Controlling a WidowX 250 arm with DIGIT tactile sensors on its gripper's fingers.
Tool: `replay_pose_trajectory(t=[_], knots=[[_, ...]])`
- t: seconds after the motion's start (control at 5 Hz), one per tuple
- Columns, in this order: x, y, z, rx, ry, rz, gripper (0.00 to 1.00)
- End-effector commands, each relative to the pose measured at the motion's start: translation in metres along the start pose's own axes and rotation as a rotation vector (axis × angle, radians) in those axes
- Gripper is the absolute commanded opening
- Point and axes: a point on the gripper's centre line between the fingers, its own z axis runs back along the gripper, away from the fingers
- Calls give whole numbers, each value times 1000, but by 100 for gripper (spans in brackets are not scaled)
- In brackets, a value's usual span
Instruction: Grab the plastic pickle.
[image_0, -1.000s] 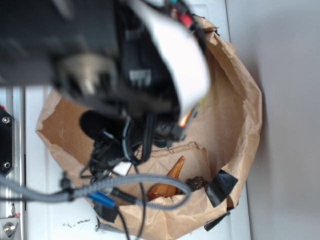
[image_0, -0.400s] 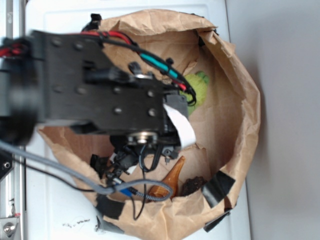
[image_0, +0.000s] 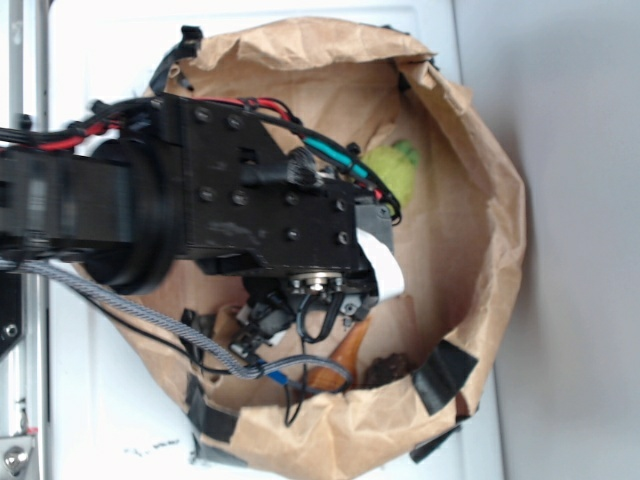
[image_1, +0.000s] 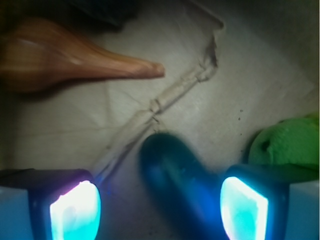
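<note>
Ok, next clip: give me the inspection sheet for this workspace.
Surface: brown paper bag, crumpled, creased floor, dark tape patches on its rim.
Job's things: plastic pickle, dark glossy green, lying between the pincer's fingers, not clamped.
Clutter: orange-brown pointed shell apart from the pickle; green plush toy beside one finger.
Grippers: pincer open, fingers astride the pickle.
Cables: braided grey cable looping under the arm; red and teal wires on top.
Surroundings: white tabletop, grey wall on one side.
</note>
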Motion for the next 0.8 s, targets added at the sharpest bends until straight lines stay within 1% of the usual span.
replay_pose_trajectory(t=[0.0, 0.2, 0.4, 0.6], knots=[[16, -3, -20, 52, 13, -28, 100], [16, -3, -15, 69, -10, -19, 0], [14, -3, -9, 71, -33, -23, 0], [13, -4, -9, 76, -42, -19, 0]])
